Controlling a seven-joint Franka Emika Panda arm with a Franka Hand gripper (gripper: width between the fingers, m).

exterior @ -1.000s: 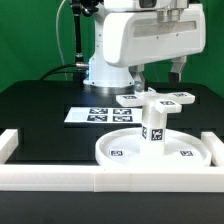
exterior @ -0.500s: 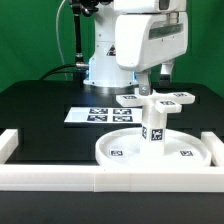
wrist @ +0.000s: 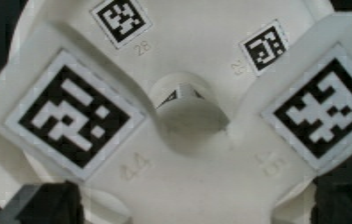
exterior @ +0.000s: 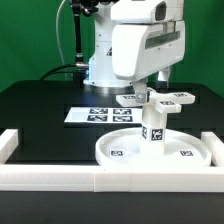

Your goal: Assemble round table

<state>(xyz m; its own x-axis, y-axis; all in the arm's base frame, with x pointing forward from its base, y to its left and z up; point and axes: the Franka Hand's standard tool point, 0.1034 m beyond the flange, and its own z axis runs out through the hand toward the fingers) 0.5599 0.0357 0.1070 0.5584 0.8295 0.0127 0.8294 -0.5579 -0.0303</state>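
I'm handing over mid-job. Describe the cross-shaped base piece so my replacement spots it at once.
Start at the large white rimmed round plastic disc lying behind the long white border rail. A short white square leg stands upright on it. On the leg's top is the white plastic cross-shaped base piece: flat arms with black-and-white square tags, the highest white part.

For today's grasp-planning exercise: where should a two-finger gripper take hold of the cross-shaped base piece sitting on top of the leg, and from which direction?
Probably from above, closing across the hub of the cross-shaped base piece. It lies flat on top of the upright leg, its arms are narrow and sided by open gaps, and the wrist view already looks straight down on its hub.
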